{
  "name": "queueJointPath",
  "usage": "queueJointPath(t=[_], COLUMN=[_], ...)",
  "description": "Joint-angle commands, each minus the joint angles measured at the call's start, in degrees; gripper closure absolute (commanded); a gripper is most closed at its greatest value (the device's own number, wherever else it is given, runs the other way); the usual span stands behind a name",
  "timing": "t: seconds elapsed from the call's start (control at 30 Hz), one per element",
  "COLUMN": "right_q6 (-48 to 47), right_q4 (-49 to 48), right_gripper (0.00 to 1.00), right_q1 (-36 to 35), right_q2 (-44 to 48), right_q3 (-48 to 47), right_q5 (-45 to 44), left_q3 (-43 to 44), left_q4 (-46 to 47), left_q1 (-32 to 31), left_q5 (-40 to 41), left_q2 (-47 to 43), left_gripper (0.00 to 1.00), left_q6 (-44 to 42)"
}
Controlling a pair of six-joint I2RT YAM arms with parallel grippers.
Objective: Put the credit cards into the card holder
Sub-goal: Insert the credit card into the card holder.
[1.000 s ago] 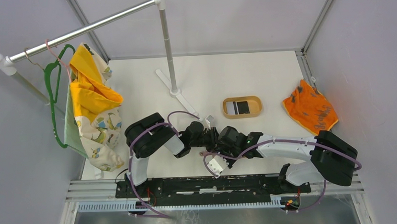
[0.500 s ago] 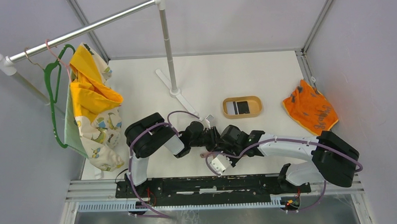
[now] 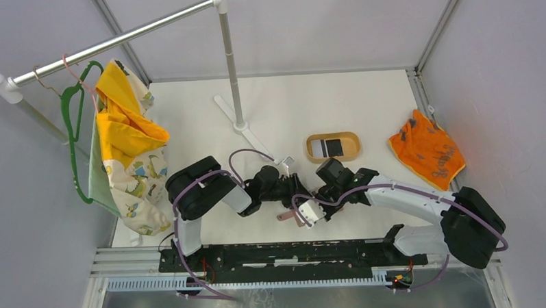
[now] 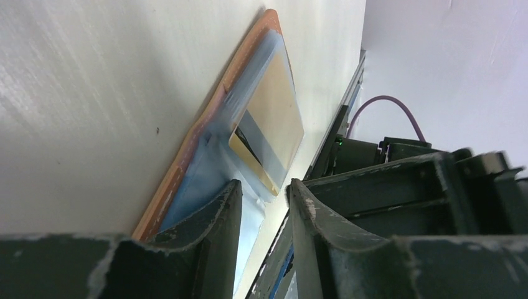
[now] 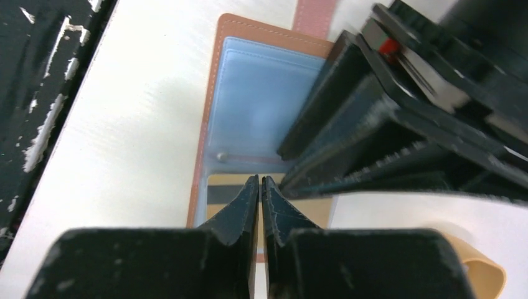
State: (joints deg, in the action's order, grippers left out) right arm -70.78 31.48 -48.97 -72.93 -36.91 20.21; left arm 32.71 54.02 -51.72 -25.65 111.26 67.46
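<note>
On the table (image 3: pixel 289 105), at its near edge between the two arms, we list the following.

Card holder (image 5: pixel 255 106): open and flat, with a brown rim around clear bluish sleeves. We note a snap (image 5: pixel 221 156) at the middle fold and a tab (image 3: pixel 284 216) sticking out to the left.

Gold card (image 4: pixel 274 118): one, with a dark stripe, lying in a sleeve of the holder. We cannot tell whether it is fully in.

Left gripper (image 4: pixel 263 185): low over the holder, fingers apart with a narrow gap. A sleeve's edge shows in that gap, and we cannot tell whether the fingers touch it.

Right gripper (image 5: pixel 259 182): fingers pressed together with nothing between them, tips over the gold card's end. Whether they touch the card we cannot tell. We see the left gripper just beside it, over the same holder.

Tray (image 3: pixel 309 148): tan and oval, farther back on the table, well apart from the holder. In it we count a striped card (image 3: pixel 317 147) and a black card (image 3: pixel 334 147), flat and side by side.

Cloth (image 3: pixel 426 153): orange and crumpled, at the table's right edge.

Rack (image 3: pixel 231 66): a pole standing on the table with a rail running left. On the rail we find a green hanger (image 3: pixel 71 133) and a yellow patterned garment (image 3: pixel 130 152)
</note>
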Motion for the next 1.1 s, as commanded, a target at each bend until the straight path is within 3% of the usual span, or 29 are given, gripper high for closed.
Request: queueJointPath(t=[0.0,0.2,0.4,0.67,1.07], right_q6=[-3.7,-5.2,1.9,4.6,4.9], right_q4=[6.0,7.9,2.5,-0.7,-1.4], right_gripper=[0.9,0.87,0.83,0.82,0.82], right_q1=[5.3,13.0,20.3,21.9,21.9], right_q2=[4.5,9.3,12.5,11.7,11.3], right_q3=[-3.2,-3.2,-2.4,-1.0,-0.4], right_q5=[13.5,22.8,25.8,23.2,21.9], left_q3=[-0.3,-0.9,-1.9,0.8,7.2], left_q4=[-4.3,-9.5,-12.8,-15.5,-17.9], left_q1=[0.4,0.5,0.5,0.4,-0.5], left_q5=[1.9,4.8,7.6,6.2,5.6], left_q2=[-4.9,-10.8,-15.9,-12.3,-4.9], left_gripper=[0.58,0.58,0.63,0.97,0.98], left_q6=[-6.2,-10.8,-14.9,-15.6,-17.2])
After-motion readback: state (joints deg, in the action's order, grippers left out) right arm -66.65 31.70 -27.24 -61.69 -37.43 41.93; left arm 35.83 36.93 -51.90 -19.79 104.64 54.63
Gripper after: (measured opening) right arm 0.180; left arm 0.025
